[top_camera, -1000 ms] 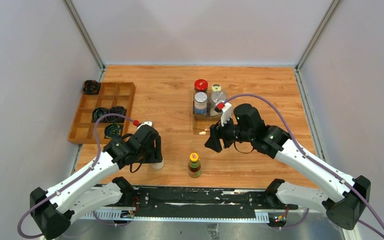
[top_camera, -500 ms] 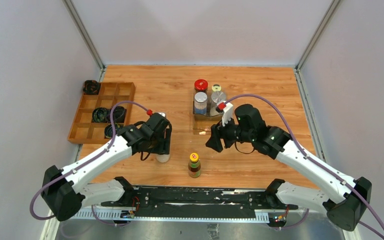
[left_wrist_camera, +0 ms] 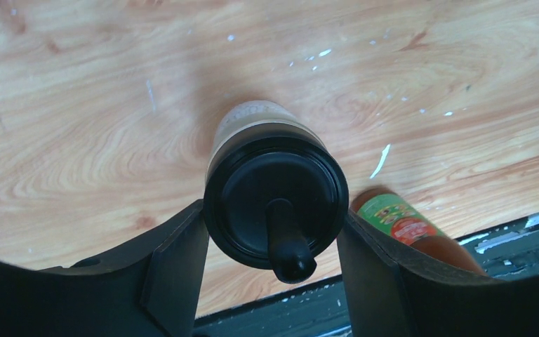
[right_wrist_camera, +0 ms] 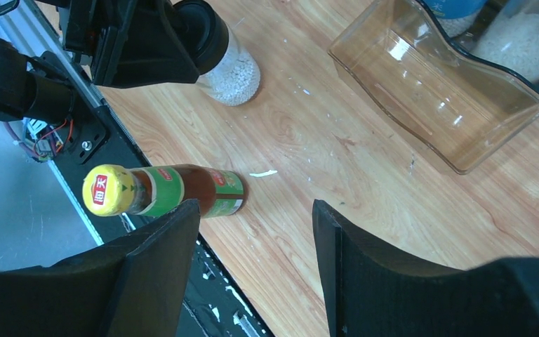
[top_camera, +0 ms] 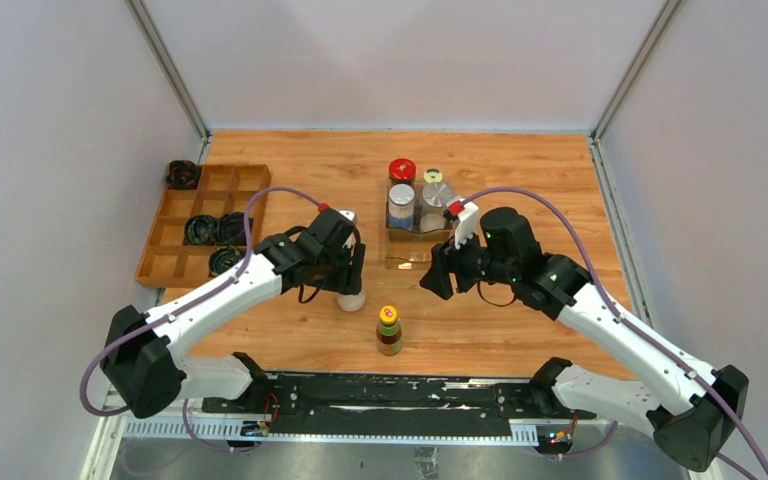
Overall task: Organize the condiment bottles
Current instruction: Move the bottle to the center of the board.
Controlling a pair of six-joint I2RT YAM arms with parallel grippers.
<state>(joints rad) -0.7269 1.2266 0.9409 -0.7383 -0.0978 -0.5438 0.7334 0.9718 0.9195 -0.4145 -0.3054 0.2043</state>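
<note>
— What has the left hand got?
— It is clamped on the black-capped jar, a finger on each side of the cap, over the near middle of the counter.

— What is close by?
— The yellow-capped brown sauce bottle stands upright just beside it. The right hand hangs near, fingers apart, holding nothing. Past that, a clear bin holds the red-lidded dark jar, blue-labelled jar, silver-lidded jar and yellow-capped shaker.

— Further out?
— At the left, a wooden compartment tray holds black coiled bundles. The counter is wood-grained, with pale walls around it.
</note>
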